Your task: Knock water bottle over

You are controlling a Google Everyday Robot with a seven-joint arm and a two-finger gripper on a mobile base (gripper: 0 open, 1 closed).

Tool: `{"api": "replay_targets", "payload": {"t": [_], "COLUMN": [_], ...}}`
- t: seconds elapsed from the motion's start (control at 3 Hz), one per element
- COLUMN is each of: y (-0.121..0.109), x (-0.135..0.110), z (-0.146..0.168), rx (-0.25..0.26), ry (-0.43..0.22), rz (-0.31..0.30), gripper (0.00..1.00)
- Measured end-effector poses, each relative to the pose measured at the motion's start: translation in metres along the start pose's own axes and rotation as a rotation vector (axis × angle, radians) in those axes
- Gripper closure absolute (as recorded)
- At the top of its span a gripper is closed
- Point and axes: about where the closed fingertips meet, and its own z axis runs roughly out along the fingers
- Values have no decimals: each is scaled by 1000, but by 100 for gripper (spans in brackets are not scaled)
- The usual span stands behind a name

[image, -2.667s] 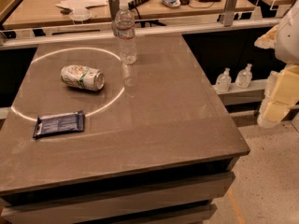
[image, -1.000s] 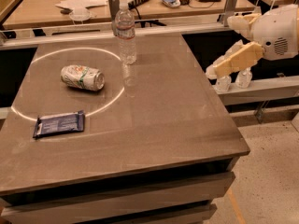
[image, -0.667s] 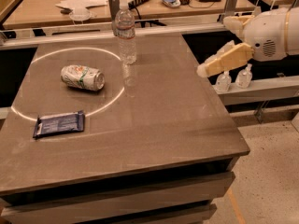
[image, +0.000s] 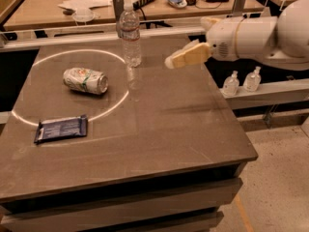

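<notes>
The gripper [image: 187,57], fully open, hovers at bottle height near the upright water bottle [image: 130,35] standing by the table's [image: 183,129] far edge, apparently lined up for a sideways shove.

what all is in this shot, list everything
water bottle: one, clear with white cap, upright at the table's far edge
can: one, white-green, crushed, on its side inside the ring
packet: one, dark blue, flat near the table's left edge
ring: one, white, on the tabletop's left half
table: one, brown-grey, centre
pump bottles: two, clear, on a ledge right of the table
desk: one, tan, behind the table
papers: a few, white, on the desk
arm: one, white, entering from the right
claw: one, cream, above the table's right side, right of the water bottle, apart from it
</notes>
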Motion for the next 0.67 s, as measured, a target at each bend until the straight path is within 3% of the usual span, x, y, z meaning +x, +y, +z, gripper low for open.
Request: {"api": "replay_targets", "payload": {"t": [0.33, 0.67], "y": [0, -4], "x": [4, 22], "z": [42, 87], "rx": [-26, -16], "ry": [-31, -49], "rz": [24, 67], "gripper": [0, 0]}}
